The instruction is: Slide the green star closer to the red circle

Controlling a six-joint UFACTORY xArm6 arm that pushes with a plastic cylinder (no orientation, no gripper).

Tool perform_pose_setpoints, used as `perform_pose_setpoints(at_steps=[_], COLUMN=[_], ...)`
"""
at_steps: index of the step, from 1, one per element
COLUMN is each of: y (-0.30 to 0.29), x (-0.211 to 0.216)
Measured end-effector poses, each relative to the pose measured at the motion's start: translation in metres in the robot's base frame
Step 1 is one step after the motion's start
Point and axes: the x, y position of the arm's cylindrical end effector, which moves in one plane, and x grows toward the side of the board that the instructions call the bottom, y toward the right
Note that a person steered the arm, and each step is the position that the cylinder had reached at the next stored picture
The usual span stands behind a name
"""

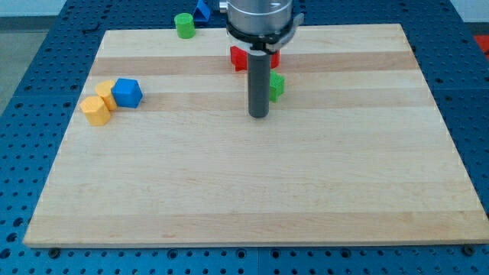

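Pale wooden board (252,191) w/ lengthwise grain strips lies on a blue perforated bench (30,46); no containers on it. Dark rod comes down near board's top centre, my tip (259,116) just left of & below the green star (276,85), which is partly hidden behind the rod w/ a red block (240,58), shape unclear, close above it. No gripper fitted, so no open/closed state; blue cube (127,92) touches 2 orange blocks (100,105) at view's left, green cylinder (184,25) & a blue block (202,9) at top edge.
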Motion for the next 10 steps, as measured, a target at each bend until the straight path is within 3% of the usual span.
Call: perform_pose_setpoints(at_steps=[2,3,5,6,7,10], y=[0.033,0.05,0.104,0.14,0.143,0.115], x=[-0.066,-0.082,-0.056,-0.097,-0.118,-0.118])
